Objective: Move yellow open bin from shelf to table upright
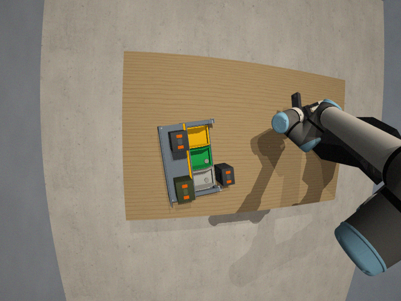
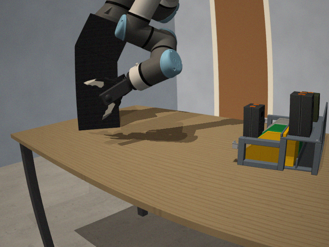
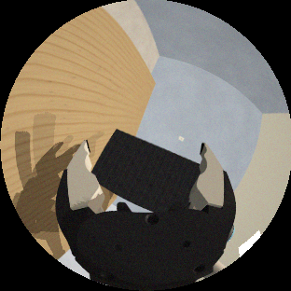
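The yellow bin [image 1: 198, 137] [image 2: 261, 153] stands upright in the grey shelf [image 1: 173, 166] [image 2: 282, 156], in the end place beside the green bin. Its open front part shows no parts in the top view; its rear lies under the shelf's top board, so what it holds there is hidden. The shelf stands on the wooden table [image 1: 243, 80] [image 2: 159, 172] [image 3: 70, 70]. My gripper [image 2: 93, 101] [image 3: 145, 142] is open and empty, with its two pale fingers wide apart. It hangs above the table's far end from the shelf, near the black pedestal, well away from the bin.
The green bin [image 1: 199, 158] and grey bin [image 1: 202, 183] each show a round part. A dark case [image 1: 178, 141] [image 2: 301, 114] and an olive case [image 1: 184, 190] stand on the shelf's top. Another dark case [image 1: 224, 174] [image 2: 253, 119] stands before the grey bin. The black pedestal [image 2: 97, 106] [image 3: 149, 173] is near my gripper.
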